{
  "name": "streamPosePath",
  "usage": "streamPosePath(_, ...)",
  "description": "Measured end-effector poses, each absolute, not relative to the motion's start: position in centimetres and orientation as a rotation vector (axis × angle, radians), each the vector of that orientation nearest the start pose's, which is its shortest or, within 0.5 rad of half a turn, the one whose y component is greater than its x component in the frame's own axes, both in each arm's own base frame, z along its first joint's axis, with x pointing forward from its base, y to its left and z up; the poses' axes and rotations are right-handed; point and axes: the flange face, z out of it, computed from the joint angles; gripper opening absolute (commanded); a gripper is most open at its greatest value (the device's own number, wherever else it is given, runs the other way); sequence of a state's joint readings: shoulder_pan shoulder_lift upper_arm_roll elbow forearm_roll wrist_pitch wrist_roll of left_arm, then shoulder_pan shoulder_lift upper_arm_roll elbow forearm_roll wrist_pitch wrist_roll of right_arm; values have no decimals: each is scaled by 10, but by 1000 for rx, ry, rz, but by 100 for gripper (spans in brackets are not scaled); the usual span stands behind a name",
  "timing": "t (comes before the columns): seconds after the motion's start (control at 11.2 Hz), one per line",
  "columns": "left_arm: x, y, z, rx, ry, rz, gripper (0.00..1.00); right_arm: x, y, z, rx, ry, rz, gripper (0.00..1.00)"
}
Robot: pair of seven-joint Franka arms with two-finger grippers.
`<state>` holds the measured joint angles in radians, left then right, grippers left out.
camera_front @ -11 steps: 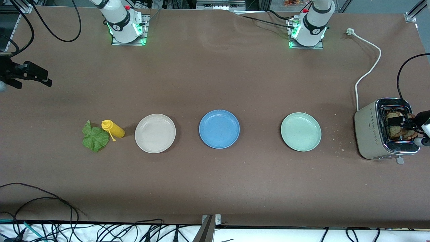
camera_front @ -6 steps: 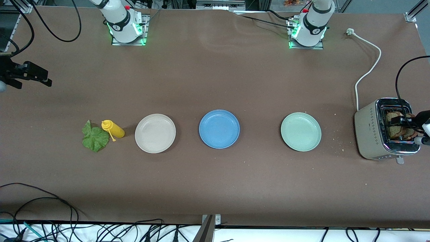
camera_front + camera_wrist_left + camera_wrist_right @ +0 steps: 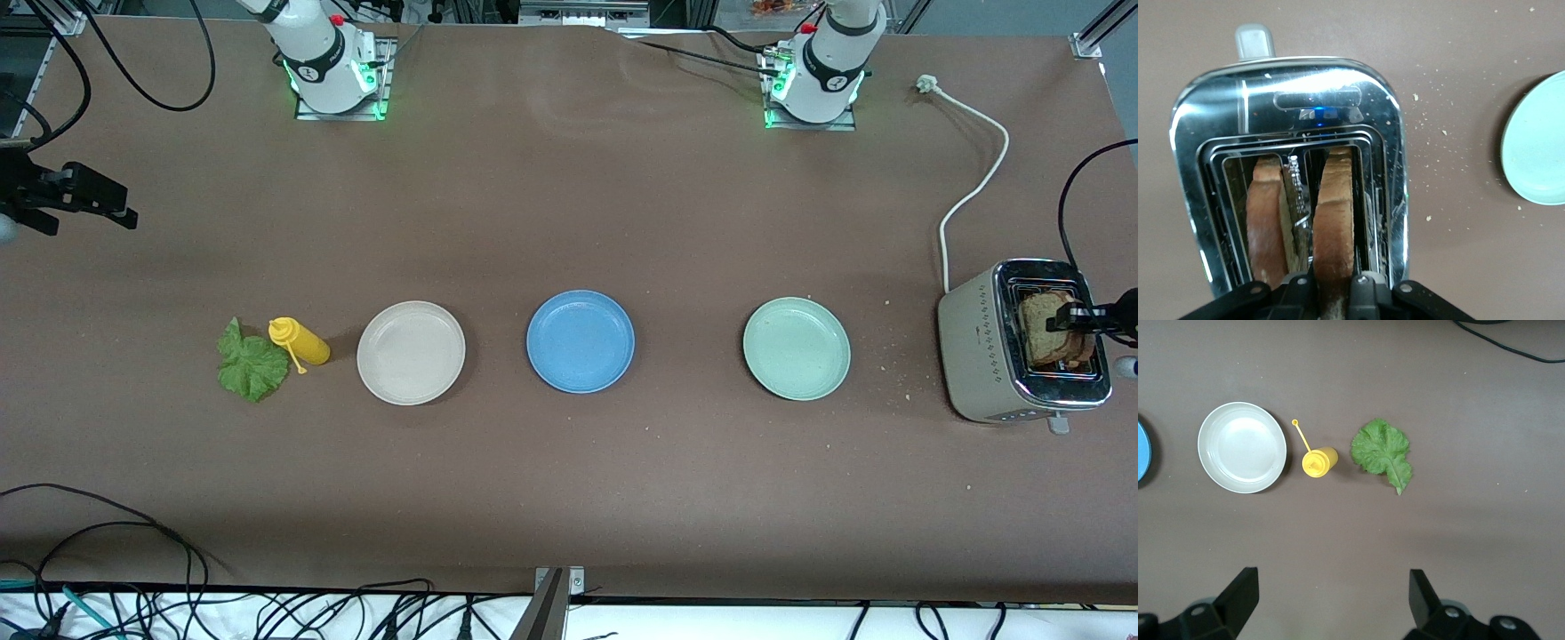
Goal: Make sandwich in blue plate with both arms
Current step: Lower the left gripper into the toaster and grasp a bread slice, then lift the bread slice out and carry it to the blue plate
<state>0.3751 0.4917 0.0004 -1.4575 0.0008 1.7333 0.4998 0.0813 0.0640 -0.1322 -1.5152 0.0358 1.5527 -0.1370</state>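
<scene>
My left gripper (image 3: pixel 1080 313) is over the toaster (image 3: pixel 978 356) at the left arm's end of the table. It is shut on a brown bread slice (image 3: pixel 1045 324), which stands partly out of one slot. In the left wrist view my left gripper (image 3: pixel 1333 283) clamps that slice (image 3: pixel 1335 220); a second slice (image 3: pixel 1266 220) sits in the other slot. The blue plate (image 3: pixel 581 341) lies empty mid-table. The green lettuce leaf (image 3: pixel 249 364) lies flat toward the right arm's end. My right gripper (image 3: pixel 80 200) is open and empty above the table there; it also shows in the right wrist view (image 3: pixel 1331 597).
A beige plate (image 3: pixel 411 352) lies beside the blue plate, a pale green plate (image 3: pixel 797 348) between the blue plate and the toaster. A yellow squeeze bottle (image 3: pixel 300 341) lies next to the lettuce. The toaster's white cord (image 3: pixel 978 178) runs toward the left arm's base.
My left gripper has closed on the bread slice in the toaster slot. The right arm has not moved.
</scene>
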Motion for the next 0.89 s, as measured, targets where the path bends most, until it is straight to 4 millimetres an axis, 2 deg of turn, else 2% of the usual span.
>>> streamPosePath(0.09,622,243,399,-3213,207,326,0,572,-23,613,-3109,-134,36,100)
streamPosePath(0.27,618,229,445,-3215,236,324,0,572,-23,613,-3109,-134,37,100)
streamPosePath(0.36,616,217,468,-3216,266,341,0,572,-23,613,-3109,-134,37,100)
streamPosePath(0.44,617,194,487,-3215,318,382,0,572,-23,613,-3109,-134,37,100)
streamPosePath(0.53,619,161,503,-3208,391,441,0,572,-23,613,-3109,-134,37,100)
streamPosePath(0.71,629,75,520,-3227,518,482,0,572,-23,613,-3109,-134,38,100)
streamPosePath(0.8,632,35,518,-3299,557,492,0,572,-23,613,-3109,-134,38,100)
streamPosePath(0.89,634,3,508,-3390,545,540,0,572,-23,612,-3109,-134,39,100)
